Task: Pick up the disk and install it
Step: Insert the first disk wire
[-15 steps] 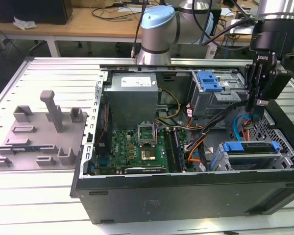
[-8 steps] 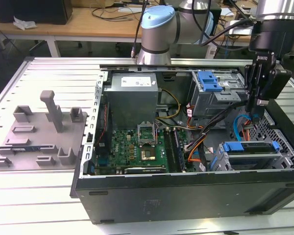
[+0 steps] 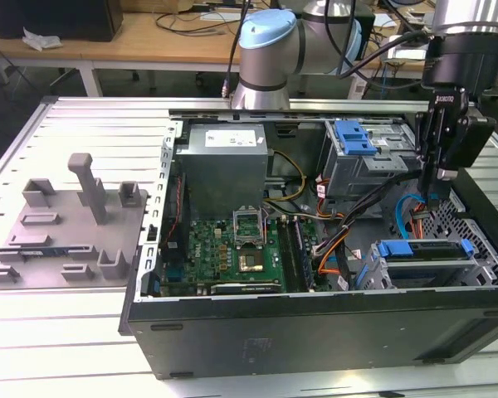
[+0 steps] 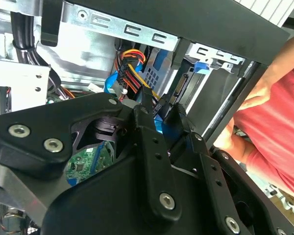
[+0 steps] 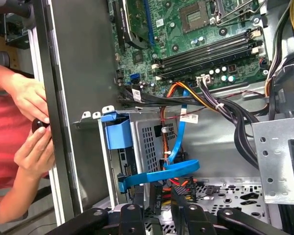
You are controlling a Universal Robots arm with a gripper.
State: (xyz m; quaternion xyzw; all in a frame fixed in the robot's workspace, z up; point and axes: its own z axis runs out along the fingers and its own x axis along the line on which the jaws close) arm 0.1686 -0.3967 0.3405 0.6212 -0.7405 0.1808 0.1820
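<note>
Place: I take this for a robotics lab or electronics workshop, not a home or shop.
Worktop: a slotted metal worktop [image 3: 58, 348] with long grooves running across it.
Arm: an industrial robot arm [image 3: 270, 50] stands at the worktop's far side.
Work piece: a desktop computer [image 3: 315, 327] lies open on its side, with its circuit board [image 3: 232, 249] and cable bundles bare.
Fixture: a grey holder plate [image 3: 66, 228] with posts and slots, on the exterior view's left.
Background: I see wooden desks [image 3: 166, 37] strewn with cables and gear.
Company: a person [image 5: 19, 127] works close against the computer's outer wall.
</note>
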